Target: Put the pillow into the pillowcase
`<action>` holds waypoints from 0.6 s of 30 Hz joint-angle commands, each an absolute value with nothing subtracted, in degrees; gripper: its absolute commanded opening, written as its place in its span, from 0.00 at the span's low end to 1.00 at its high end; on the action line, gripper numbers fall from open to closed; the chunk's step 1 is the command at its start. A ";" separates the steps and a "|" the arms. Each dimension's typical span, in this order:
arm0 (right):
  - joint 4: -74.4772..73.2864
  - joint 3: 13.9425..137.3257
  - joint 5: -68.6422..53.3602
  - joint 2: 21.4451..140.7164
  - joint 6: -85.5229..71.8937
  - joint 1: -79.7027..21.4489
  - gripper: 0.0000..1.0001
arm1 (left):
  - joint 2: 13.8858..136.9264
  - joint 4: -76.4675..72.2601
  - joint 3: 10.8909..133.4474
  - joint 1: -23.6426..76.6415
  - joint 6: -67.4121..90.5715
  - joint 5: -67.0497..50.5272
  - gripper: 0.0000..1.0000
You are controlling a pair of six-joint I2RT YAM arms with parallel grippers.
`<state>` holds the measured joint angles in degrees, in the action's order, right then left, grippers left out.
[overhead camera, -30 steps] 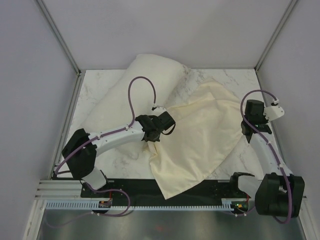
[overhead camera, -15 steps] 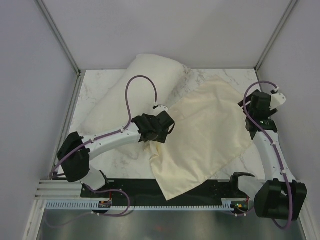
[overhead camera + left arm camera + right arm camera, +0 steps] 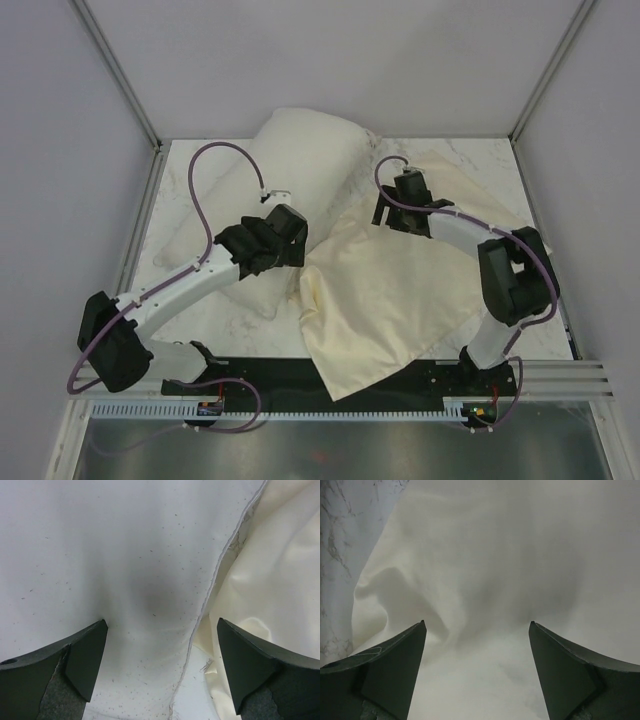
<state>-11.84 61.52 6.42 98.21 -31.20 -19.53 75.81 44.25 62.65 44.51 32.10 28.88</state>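
Observation:
The pillow point(image 3: 285, 165) is a plump off-white cushion lying slantwise at the back left of the table; its seam point(image 3: 212, 587) shows in the left wrist view. The pillowcase point(image 3: 400, 290) is a limp cream cloth spread over the centre and right, its near corner hanging past the table's front edge. My left gripper point(image 3: 272, 243) point(image 3: 161, 621) hovers open over the pillow, right beside the pillowcase's edge point(image 3: 270, 580), with nothing between its fingers. My right gripper point(image 3: 400, 203) point(image 3: 477, 623) stands open above the pillowcase's point(image 3: 485, 555) upper left part, holding nothing.
The marble table point(image 3: 200, 165) point(image 3: 335, 555) is walled by grey panels on the left, back and right. A black strip point(image 3: 260, 375) runs along the front edge by the arm bases. A purple cable point(image 3: 200, 190) loops above the left arm.
Both grippers have opened. The left one let go of the pillowcase's edge and drew back left over the pillow. The right arm swung from the far right across to the pillowcase's upper left part.

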 commanded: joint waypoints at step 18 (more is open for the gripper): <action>-21.71 72.96 32.95 111.28 -45.79 -2.29 0.52 | 71.29 24.27 43.78 24.03 39.37 19.08 1.00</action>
